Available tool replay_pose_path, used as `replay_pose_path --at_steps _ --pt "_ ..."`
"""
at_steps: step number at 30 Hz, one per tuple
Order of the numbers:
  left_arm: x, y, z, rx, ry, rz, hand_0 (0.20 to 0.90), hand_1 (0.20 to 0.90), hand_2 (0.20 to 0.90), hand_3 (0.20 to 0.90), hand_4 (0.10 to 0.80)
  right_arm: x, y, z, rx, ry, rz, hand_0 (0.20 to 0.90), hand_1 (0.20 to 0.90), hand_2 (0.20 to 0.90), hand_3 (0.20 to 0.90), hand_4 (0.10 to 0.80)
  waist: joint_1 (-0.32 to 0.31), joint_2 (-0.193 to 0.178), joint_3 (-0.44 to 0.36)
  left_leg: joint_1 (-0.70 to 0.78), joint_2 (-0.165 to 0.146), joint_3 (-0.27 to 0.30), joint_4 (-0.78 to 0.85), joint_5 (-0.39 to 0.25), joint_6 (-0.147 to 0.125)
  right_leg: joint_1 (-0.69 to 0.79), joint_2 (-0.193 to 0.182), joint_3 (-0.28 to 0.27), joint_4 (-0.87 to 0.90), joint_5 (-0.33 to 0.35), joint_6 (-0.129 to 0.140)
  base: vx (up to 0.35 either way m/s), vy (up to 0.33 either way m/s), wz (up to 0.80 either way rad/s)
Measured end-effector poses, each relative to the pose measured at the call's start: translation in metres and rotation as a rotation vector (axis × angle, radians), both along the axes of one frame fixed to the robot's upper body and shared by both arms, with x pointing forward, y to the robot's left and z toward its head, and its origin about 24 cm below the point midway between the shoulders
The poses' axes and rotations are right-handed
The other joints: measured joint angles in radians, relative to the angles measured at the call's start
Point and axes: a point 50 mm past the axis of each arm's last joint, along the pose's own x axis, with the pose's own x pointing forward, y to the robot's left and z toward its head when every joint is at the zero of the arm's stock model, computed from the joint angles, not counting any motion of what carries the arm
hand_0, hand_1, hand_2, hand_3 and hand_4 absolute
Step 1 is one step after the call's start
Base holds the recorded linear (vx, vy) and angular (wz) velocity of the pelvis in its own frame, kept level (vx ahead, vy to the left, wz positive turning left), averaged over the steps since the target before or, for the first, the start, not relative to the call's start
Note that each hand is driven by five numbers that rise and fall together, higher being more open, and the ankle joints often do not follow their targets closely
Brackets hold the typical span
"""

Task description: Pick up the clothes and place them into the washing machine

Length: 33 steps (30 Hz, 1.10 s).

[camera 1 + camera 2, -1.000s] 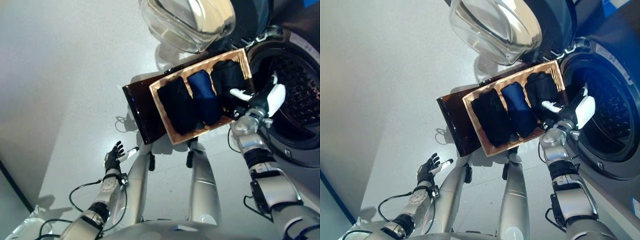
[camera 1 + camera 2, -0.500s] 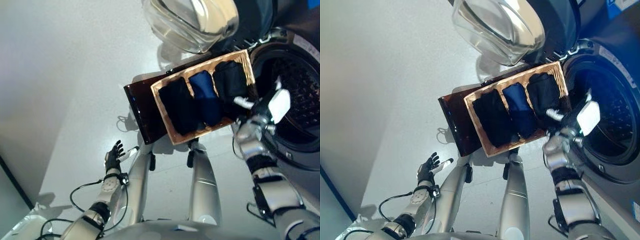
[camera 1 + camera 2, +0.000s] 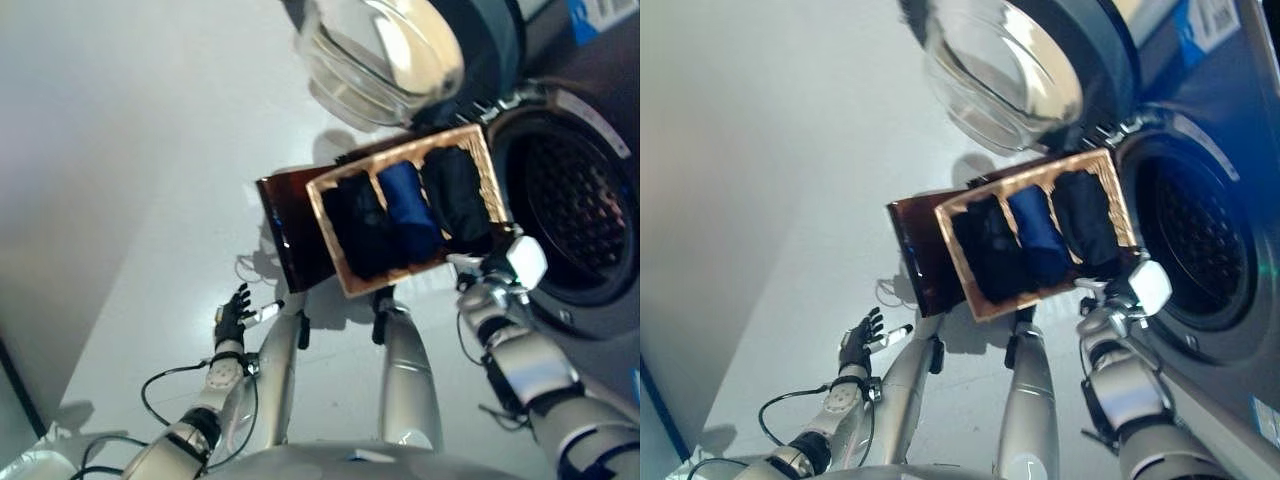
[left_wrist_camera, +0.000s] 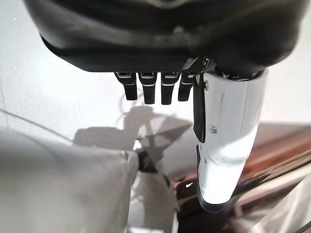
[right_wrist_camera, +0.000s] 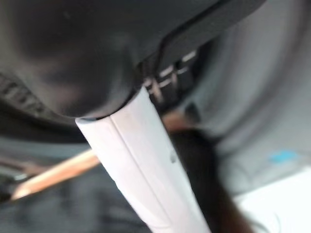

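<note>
The shallow wicker basket (image 3: 330, 235) rests on the low dark brown box (image 3: 288, 235) beside the washing machine's open drum (image 3: 570, 195). In it lie a black garment (image 3: 360, 225), a blue garment (image 3: 405, 210) and another black garment (image 3: 460, 195), side by side. My right hand (image 3: 497, 277) is at the basket's near corner by the drum, fingers relaxed and empty; its white-covered thumb (image 5: 141, 160) sticks out straight. My left hand (image 3: 232, 318) hangs low at the left over the floor, open and empty, its fingers (image 4: 148, 90) straight.
The machine's round glass door (image 3: 385, 50) stands swung open above the basket. The machine's dark front (image 3: 1230, 330) runs along the right. Pale floor (image 3: 130, 150) lies to the left of the box.
My right hand has drawn back from over the right black garment to the basket's near corner. All garments stay in the basket. The camera has shifted; my left hand stays idle.
</note>
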Motion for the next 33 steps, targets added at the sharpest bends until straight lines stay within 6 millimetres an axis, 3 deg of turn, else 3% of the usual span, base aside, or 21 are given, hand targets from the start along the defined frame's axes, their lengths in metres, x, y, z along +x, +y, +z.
replay_pose_path --at_steps 1,3,9,26,33 --pt "-0.008 0.001 -0.003 -0.008 0.017 0.006 0.900 0.900 0.900 0.900 0.800 0.002 -0.008 0.010 -0.023 -0.020 -0.007 0.900 0.900 0.900 0.900 0.800 0.024 0.013 -0.008 0.000 -0.001 0.000 -0.008 -0.005 -0.003 -0.001 -0.003 -0.004 -0.001 0.000 -0.001 0.021 0.057 0.16" --pt "-0.011 0.006 -0.005 0.010 0.035 0.011 0.900 0.900 0.900 0.900 0.800 0.008 -0.006 0.017 -0.029 -0.043 0.005 0.900 0.900 0.900 0.900 0.800 0.033 0.016 -0.010 0.000 -0.009 0.002 -0.010 -0.032 -0.023 -0.001 -0.018 -0.013 -0.003 -0.001 -0.003 0.027 0.036 0.15" --pt "-0.009 0.005 -0.005 0.028 0.042 -0.019 0.900 0.900 0.900 0.900 0.800 0.010 -0.003 0.018 -0.025 -0.052 0.008 0.900 0.900 0.900 0.900 0.800 0.030 0.025 -0.016 0.000 -0.026 0.001 -0.015 0.019 0.010 0.000 -0.032 -0.010 0.013 -0.010 0.013 0.024 0.000 0.06" --pt "-0.009 0.002 -0.006 0.030 0.049 -0.062 0.900 0.900 0.900 0.900 0.800 0.003 -0.013 0.015 0.008 -0.005 -0.029 0.900 0.900 0.900 0.900 0.800 0.037 0.030 -0.013 0.022 -0.029 -0.006 -0.016 0.012 -0.007 0.013 -0.032 -0.006 0.018 -0.023 0.019 0.013 -0.009 -0.01" --pt "-0.007 0.001 -0.005 0.026 0.044 -0.062 0.900 0.900 0.900 0.900 0.800 0.003 -0.019 0.022 -0.011 -0.019 -0.043 0.900 0.900 0.900 0.900 0.800 0.043 0.047 0.006 0.014 -0.033 -0.010 -0.029 0.023 0.008 0.002 -0.033 -0.009 0.018 -0.025 0.018 0.003 -0.002 0.02"
